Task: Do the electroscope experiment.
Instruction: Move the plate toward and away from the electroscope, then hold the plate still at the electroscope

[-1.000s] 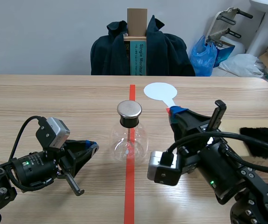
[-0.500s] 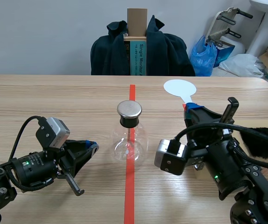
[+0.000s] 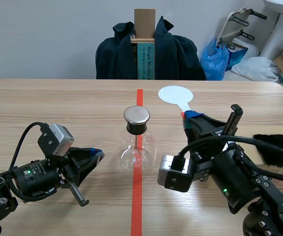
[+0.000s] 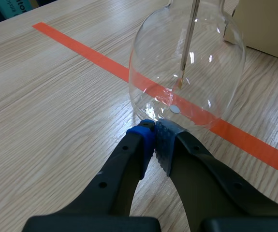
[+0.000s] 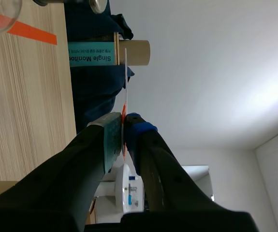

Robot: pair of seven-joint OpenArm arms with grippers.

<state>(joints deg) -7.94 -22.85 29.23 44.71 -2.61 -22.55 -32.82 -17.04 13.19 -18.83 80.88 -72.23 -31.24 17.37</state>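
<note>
The electroscope, a clear glass flask (image 3: 137,147) with a metal cap (image 3: 137,115), stands on the red tape line at the table's middle. My left gripper (image 3: 96,155) lies low on the table to its left, shut on nothing. In the left wrist view its fingertips (image 4: 154,137) rest just short of the flask (image 4: 187,72), whose inner rod hangs straight down. My right gripper (image 3: 190,118) is raised right of the flask, shut on the handle of a white round paddle (image 3: 175,95). The right wrist view shows the paddle (image 5: 125,77) edge-on between the pads of the right gripper (image 5: 124,133).
A black fur cloth (image 3: 279,147) lies on a pale cardboard box at the right table edge. Across the table stands a chair draped with a dark jacket (image 3: 171,54), holding a cardboard box (image 3: 144,22). A blue bag (image 3: 219,56) sits behind.
My right arm swung the paddle to the right, then back left toward the flask's cap. The left arm and the flask have not moved.
</note>
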